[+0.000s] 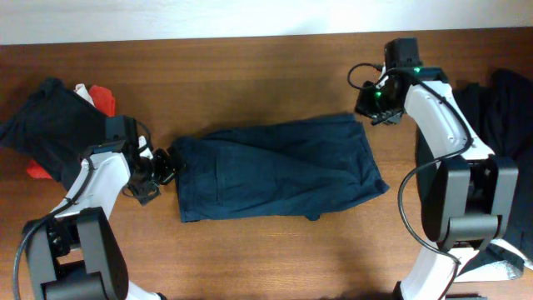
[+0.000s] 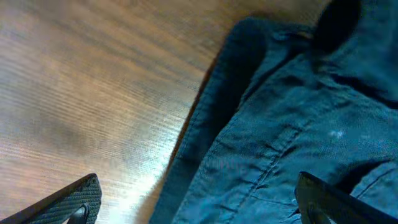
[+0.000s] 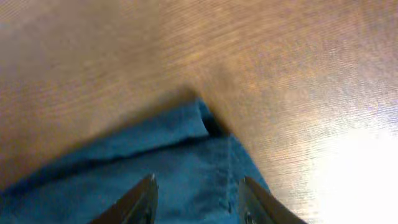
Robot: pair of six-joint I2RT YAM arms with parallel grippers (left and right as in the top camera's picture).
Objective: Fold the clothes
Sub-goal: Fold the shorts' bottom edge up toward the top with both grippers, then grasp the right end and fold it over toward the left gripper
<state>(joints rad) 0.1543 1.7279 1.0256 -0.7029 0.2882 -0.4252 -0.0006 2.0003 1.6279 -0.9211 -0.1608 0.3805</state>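
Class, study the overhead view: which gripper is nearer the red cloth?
Left. The left gripper is at the end of the navy garment nearest the red cloth; the right gripper is at its opposite corner, with the whole garment between.

Overhead, my view is even and sharp. My right wrist picture is blurred, with white glare on the table (image 3: 364, 165) right of the navy trousers (image 3: 180, 168).

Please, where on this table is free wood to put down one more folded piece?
Two bare strips: the far one between the navy garment and the back edge of the table, and the near one between garment and front edge. Crowded: the dark pile left, black garments right.
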